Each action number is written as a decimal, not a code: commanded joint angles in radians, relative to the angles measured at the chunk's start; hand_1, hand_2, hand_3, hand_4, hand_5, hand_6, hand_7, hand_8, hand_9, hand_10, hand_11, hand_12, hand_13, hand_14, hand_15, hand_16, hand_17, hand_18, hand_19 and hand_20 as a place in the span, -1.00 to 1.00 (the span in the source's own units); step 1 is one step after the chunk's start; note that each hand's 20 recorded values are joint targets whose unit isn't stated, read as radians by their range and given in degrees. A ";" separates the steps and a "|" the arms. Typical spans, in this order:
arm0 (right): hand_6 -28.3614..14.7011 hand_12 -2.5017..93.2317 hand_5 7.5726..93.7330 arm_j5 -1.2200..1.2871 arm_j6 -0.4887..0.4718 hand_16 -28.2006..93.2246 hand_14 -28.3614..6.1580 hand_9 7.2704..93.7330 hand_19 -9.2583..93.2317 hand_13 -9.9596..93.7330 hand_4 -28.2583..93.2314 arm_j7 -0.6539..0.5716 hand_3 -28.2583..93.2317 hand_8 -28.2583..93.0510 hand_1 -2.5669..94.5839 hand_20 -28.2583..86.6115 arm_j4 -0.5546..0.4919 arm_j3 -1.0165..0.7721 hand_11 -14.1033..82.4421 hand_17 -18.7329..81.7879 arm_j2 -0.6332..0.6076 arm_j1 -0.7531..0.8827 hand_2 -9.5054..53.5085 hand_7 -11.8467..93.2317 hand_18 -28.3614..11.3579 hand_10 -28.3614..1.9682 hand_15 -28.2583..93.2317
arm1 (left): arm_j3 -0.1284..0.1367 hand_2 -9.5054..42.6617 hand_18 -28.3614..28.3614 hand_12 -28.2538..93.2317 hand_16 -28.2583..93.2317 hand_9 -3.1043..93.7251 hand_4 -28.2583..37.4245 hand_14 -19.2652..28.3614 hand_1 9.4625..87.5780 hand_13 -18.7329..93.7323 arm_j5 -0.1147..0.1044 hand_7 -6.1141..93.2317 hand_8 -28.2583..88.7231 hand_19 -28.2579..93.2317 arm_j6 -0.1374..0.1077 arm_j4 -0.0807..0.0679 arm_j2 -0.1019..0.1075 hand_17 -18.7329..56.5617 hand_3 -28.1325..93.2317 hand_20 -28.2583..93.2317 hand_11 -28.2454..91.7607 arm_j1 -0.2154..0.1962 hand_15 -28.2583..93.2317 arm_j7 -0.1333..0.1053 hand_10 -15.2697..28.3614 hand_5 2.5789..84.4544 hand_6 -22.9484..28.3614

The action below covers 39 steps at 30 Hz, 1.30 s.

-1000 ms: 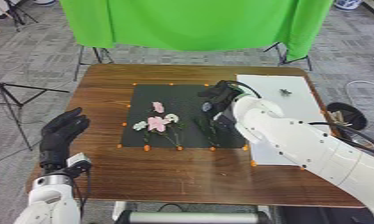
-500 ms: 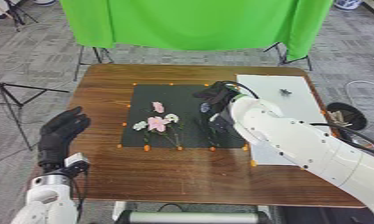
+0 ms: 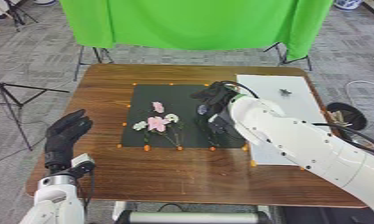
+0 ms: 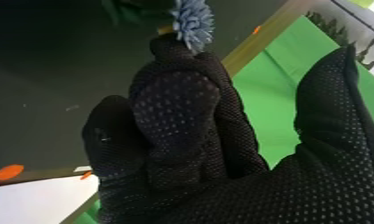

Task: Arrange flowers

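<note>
text: none readable | labels, signs: none readable | numbers: none readable

- We are holding our left hand point(image 3: 68, 131) over the left edge of the brown table point(image 3: 166, 175), its fingers loosely extended.
- We are keeping our right hand point(image 3: 216, 94) over the right part of the black mat point(image 3: 146, 95), near a blue flower point(image 3: 202, 109).
- Left of it, we are seeing two pink flowers point(image 3: 156, 124) and two white flowers point(image 3: 171, 118) lying on the mat.
</note>
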State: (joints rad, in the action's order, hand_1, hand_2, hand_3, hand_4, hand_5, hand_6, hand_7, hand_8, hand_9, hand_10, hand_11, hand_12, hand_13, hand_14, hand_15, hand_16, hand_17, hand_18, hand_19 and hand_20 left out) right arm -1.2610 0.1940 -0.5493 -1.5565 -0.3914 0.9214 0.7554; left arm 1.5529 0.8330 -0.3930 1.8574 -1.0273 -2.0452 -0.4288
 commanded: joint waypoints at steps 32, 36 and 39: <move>-0.01 -0.66 -0.18 -0.710 -0.079 -0.12 0.02 -0.14 0.92 0.67 -1.00 -0.113 0.27 -0.60 -0.48 0.22 0.245 -0.013 -0.61 0.40 -0.188 -0.006 -1.00 -0.67 -0.50 -0.57 0.42 | 0.055 -1.00 0.41 -0.36 -0.59 -0.23 -0.39 0.31 0.34 0.02 0.295 -0.32 -0.76 -0.16 0.006 0.018 0.023 0.07 0.48 -0.13 -0.07 -0.032 -0.08 0.099 0.10 -0.16 -0.21; 0.01 -0.66 -0.17 -0.693 -0.075 -0.13 0.03 -0.12 0.91 0.68 -1.00 -0.138 0.39 -0.60 -0.51 0.21 0.270 -0.027 -0.60 0.40 -0.189 0.013 -1.00 -0.66 -0.49 -0.57 0.42 | 0.055 -1.00 0.41 -0.37 -0.58 -0.21 -0.38 0.32 0.31 0.03 0.280 -0.32 -0.77 -0.17 0.012 0.016 0.021 0.06 0.49 -0.12 -0.07 -0.031 -0.07 0.100 0.12 -0.16 -0.21; 0.03 -0.66 -0.14 -0.692 -0.071 -0.13 0.06 -0.06 0.92 0.71 -0.96 -0.151 0.46 -0.60 -0.50 0.20 0.288 -0.034 -0.59 0.42 -0.186 0.025 -1.00 -0.63 -0.48 -0.54 0.42 | 0.055 -1.00 0.41 -0.37 -0.58 -0.19 -0.37 0.34 0.27 0.04 0.265 -0.33 -0.77 -0.17 0.020 0.015 0.021 0.05 0.50 -0.11 -0.07 -0.031 -0.05 0.097 0.13 -0.13 -0.20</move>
State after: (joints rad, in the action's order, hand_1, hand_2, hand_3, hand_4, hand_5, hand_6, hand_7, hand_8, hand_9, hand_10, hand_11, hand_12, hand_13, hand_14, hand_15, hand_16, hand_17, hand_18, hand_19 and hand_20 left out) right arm -1.9512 0.1166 -0.6610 -1.3024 -0.4094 0.7408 0.7553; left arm 1.6068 1.1111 -0.3767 1.8715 -1.0047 -2.0664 -0.3325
